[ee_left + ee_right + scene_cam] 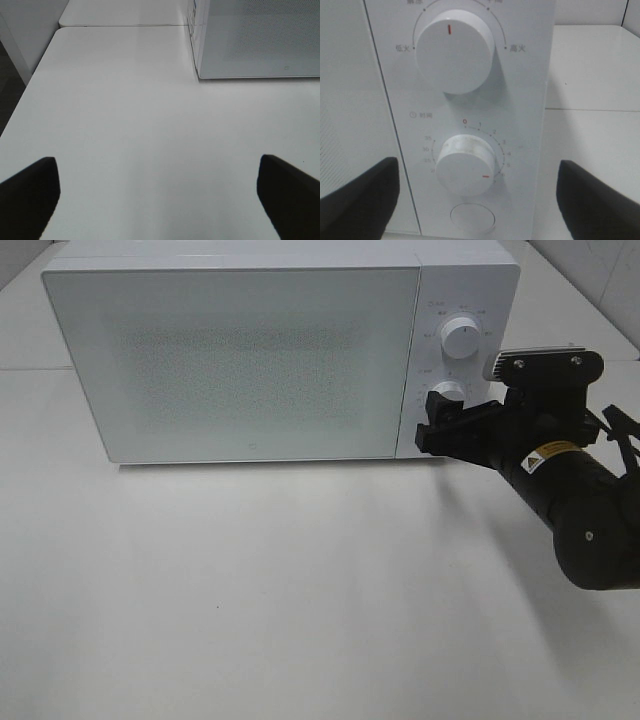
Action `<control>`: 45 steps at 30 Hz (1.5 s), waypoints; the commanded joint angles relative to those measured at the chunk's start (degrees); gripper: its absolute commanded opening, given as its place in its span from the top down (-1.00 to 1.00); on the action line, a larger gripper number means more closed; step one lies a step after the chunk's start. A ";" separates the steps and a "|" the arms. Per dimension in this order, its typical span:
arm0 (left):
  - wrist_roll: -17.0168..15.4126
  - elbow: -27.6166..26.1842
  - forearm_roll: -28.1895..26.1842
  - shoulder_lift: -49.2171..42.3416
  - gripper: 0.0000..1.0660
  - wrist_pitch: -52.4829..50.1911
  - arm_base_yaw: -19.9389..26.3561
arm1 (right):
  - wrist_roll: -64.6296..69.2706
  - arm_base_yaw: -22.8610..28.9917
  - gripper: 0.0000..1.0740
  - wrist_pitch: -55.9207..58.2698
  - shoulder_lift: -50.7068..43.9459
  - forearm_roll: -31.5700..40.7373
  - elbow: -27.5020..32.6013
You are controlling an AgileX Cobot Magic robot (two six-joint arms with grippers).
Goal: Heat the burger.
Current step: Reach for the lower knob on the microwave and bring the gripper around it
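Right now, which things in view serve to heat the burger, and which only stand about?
For the job: microwave, door shut; its timer knob; right pincer, open before that knob.
Idle: left pincer, open over the white table.
Burger: not visible.

Looks like a robot lab bench dressed up as a kitchen corner, not a home. Plain white table (300, 590) spreading under and all around the left gripper. Ahead of the left gripper (160, 200), a seam and a second table (120, 17) pushed up flush, equally white. Right in front of the right gripper, a white microwave (240, 360), door shut. Close before its fingers, the upper dial (455, 50) and the lower dial (466, 165), ringed with timer numbers. Beyond that gripper, a pale tiled wall (600, 280). Behind it, a black arm (570, 510) wearing a yellow warning sticker (548, 457): lab gear, plainly.
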 commanded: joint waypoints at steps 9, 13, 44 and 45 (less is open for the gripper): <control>0.06 0.00 -0.06 -0.97 -0.94 -0.06 0.11 | 1.60 1.03 -0.42 -4.18 3.09 -0.34 -4.53; 0.06 0.00 -0.06 -0.97 -0.94 -0.06 0.11 | 1.72 1.89 -0.42 -4.13 4.81 -0.23 -5.10; 0.69 0.00 -0.11 -0.97 -0.94 -0.06 0.11 | -2.35 1.95 -0.42 -4.98 8.08 2.81 -8.48; 0.69 0.00 -0.11 -0.97 -0.94 -0.06 0.11 | -2.35 1.95 -0.42 -4.98 8.08 2.81 -8.48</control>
